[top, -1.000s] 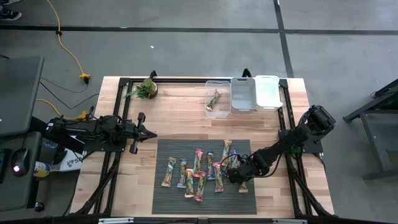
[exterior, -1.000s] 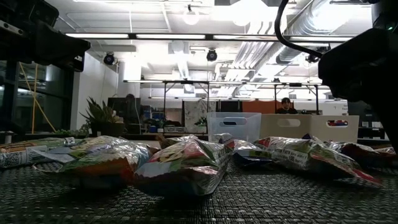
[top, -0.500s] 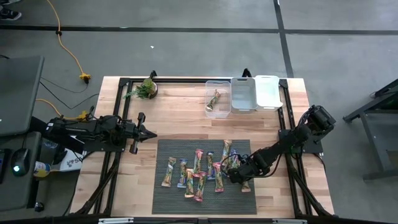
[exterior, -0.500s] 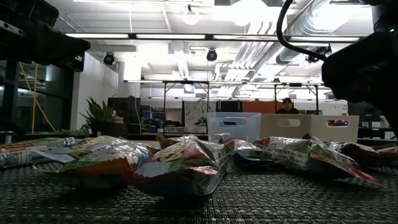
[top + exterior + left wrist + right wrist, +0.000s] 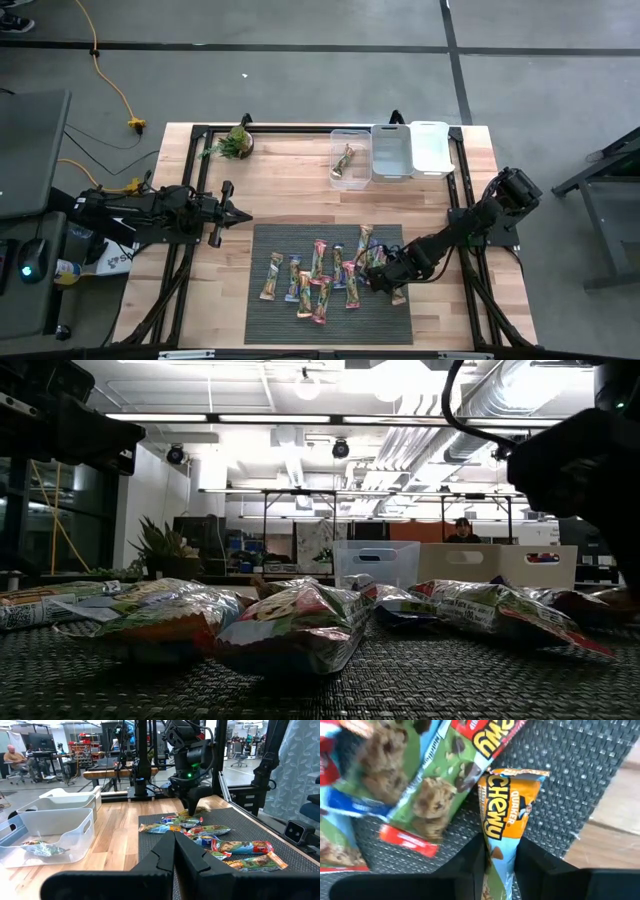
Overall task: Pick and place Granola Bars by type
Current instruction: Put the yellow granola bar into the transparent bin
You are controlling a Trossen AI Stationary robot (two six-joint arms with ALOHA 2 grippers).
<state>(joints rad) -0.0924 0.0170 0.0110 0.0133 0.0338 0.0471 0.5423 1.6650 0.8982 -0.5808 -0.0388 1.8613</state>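
Observation:
Several granola bars [image 5: 320,275] in orange, pink and blue-green wrappers lie scattered on a dark mat [image 5: 270,325]; they also show in the low view [image 5: 290,625] and in the left wrist view [image 5: 210,832]. My right gripper [image 5: 383,282] is down over the mat's right part, shut on an orange-wrapped granola bar [image 5: 507,800]. From the left wrist view the right gripper [image 5: 192,807] stands at the far end of the pile. My left gripper [image 5: 243,213] waits shut at the table's left side, left of the mat [image 5: 174,837]. My right gripper pinches the orange granola bar between its two fingers, on the half of the bar nearer the wrist [image 5: 499,851]. The fingers [image 5: 525,857] lie across the bar's width and come down from above. The bar's other end [image 5: 515,775] sticks out ahead, over the mat. Lifted or not, I cannot tell.
At the far edge stand a clear bin [image 5: 350,172] with one bar in it and two white bins [image 5: 391,152] [image 5: 431,147]. A small potted plant [image 5: 235,142] sits at the far left. Bare wood lies between mat and bins.
My right gripper has stayed at the orange bar on the mat's right part. The other bars lie as before.

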